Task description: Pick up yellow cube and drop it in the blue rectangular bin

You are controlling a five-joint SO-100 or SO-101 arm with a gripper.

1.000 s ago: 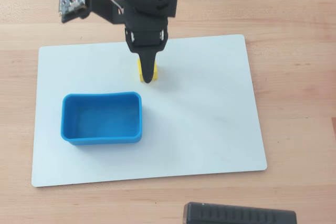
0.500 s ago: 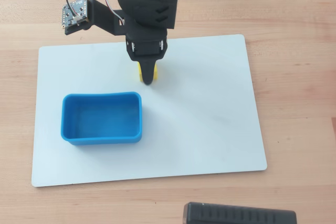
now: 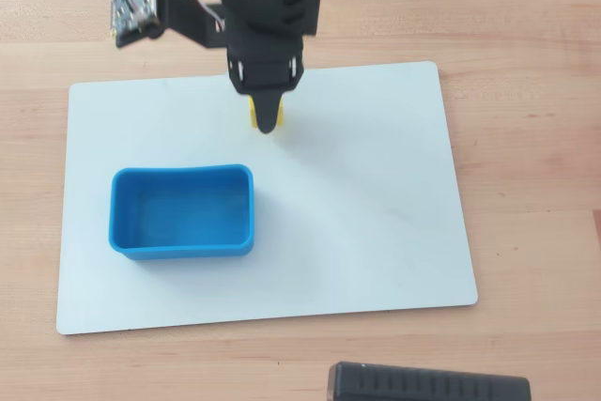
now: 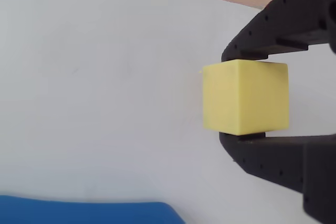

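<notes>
Now my black end effector (image 4: 242, 97) clamps the small matte yellow cube (image 4: 245, 96), with the empty bright blue rectangular bin (image 3: 182, 212) near, lower-left in the overhead view.

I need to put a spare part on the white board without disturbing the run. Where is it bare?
The white board is bare across its whole right half in the overhead view, and along the front strip below the blue rectangular bin. It is crowded at top centre, where the gripper is shut on the yellow cube.
</notes>
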